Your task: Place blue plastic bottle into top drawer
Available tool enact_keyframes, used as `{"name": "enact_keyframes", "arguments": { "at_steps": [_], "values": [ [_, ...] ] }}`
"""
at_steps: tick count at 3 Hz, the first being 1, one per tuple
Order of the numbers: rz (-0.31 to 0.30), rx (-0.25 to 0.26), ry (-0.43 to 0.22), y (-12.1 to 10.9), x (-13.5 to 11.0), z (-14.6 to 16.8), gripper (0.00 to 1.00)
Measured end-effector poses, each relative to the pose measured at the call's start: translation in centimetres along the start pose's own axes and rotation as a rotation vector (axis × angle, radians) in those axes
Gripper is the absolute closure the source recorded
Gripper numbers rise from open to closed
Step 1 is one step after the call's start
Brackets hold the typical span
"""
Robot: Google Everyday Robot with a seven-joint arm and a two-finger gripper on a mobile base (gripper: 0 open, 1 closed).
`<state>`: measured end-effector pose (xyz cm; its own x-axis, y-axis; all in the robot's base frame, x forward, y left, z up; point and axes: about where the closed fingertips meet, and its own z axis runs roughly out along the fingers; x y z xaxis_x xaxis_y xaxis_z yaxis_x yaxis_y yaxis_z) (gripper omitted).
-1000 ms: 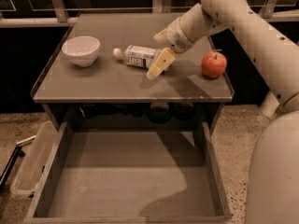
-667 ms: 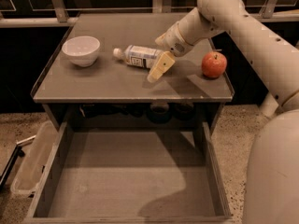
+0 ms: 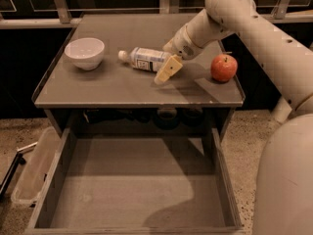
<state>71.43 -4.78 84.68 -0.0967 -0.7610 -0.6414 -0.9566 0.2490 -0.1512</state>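
Note:
The blue plastic bottle (image 3: 145, 59) lies on its side on the grey tabletop (image 3: 122, 89), white cap pointing left toward the bowl. My gripper (image 3: 165, 70) reaches in from the right and sits low at the bottle's right end, overlapping its base. The top drawer (image 3: 137, 190) is pulled fully out below the table's front edge, and nothing lies on its flat bottom.
A white bowl (image 3: 85, 52) stands at the table's left. A red apple (image 3: 224, 67) stands at the right, just right of my gripper. A clear plastic bin (image 3: 34, 168) sits on the floor left of the drawer. My arm and body fill the right side.
My gripper has shifted slightly left and down toward the bottle's right end. The bottle, bowl, apple and drawer have not moved.

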Motion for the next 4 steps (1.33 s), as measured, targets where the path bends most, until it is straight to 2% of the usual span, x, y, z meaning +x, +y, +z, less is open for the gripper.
{"name": "enact_keyframes", "arguments": {
  "at_steps": [3,4],
  "values": [
    [0.000,0.000,0.000,0.01,0.00,0.02,0.89],
    [-0.001,-0.004,0.001,0.18,-0.01,0.22,1.00]
  ]
}}
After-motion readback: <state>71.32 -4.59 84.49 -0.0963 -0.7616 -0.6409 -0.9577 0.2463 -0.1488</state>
